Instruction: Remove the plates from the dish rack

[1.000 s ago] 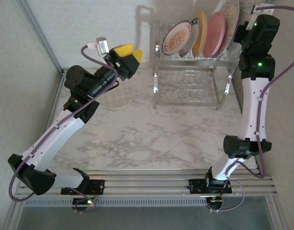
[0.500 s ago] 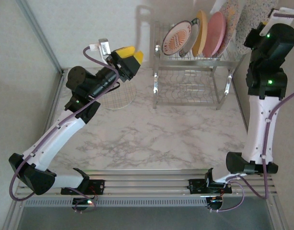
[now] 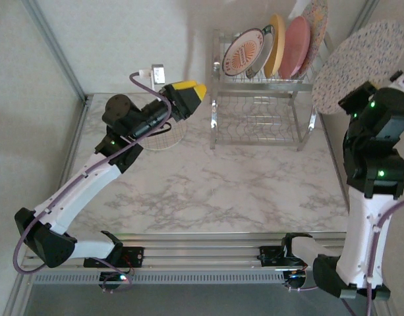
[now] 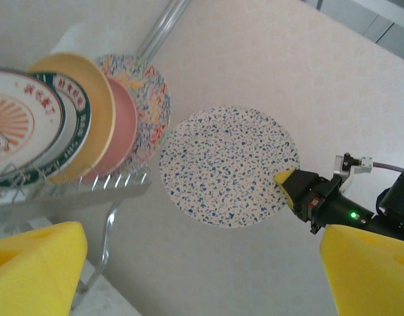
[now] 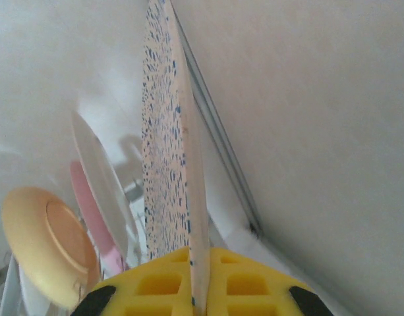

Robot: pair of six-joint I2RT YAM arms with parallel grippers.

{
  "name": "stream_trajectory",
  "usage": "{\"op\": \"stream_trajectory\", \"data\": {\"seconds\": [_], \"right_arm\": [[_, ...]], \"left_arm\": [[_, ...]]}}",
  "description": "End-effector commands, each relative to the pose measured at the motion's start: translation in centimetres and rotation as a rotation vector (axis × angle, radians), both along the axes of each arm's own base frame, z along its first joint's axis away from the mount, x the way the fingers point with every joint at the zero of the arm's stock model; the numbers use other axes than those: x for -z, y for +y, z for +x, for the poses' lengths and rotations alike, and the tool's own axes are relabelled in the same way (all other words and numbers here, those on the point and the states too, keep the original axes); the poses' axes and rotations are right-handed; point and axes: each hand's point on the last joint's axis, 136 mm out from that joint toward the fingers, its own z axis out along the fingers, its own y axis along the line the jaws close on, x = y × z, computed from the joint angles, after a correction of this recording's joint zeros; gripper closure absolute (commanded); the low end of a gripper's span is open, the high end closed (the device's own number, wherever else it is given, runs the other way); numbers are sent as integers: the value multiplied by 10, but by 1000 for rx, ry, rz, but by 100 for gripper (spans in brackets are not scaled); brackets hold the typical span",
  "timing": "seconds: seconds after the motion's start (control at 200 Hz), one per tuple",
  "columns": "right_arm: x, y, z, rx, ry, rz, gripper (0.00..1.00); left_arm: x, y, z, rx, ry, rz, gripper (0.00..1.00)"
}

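Chrome wire dish rack, two tiers on upright legs, stands at the far side of a white marble-patterned worktop. Five round plates stand on edge in its slotted upper shelf. From left to right in the overhead view they are a white plate with an orange sunburst centre and dark rim, a white plate with a dark green patterned rim, a yellow-orange plate, a pink plate and a pastel floral-speckled plate.

A sixth plate, pale with blue and red speckles, is in the air just right of the rack, above the worktop's right edge, its face turned toward the overhead camera. The right arm holds it by the lower rim. The right wrist view shows this plate edge-on and upright, with the arm's jaws pressed together on the rim, one yellow foam pad on each side. From the left wrist view the held plate hangs apart from the rack, beside the speckled plate at the end of the row.

The left arm reaches across the left side of the worktop. Its jaws are spread wide and hold nothing, and its yellow fingers are in the air near the rack's left legs. A round white wire grid lies flat on the worktop, partly under that arm.
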Motion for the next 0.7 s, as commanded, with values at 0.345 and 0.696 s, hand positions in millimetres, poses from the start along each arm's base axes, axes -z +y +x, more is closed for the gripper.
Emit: {"op": "stream_trajectory", "data": {"seconds": [0.345,0.696], "right_arm": [[112,55,-51,-185,274,486,100],[171,114,-21,-400,316,890,100]], "left_arm": [[104,-55,-8,187,290,158,10],[200,-73,3,226,634,325,16]]}}
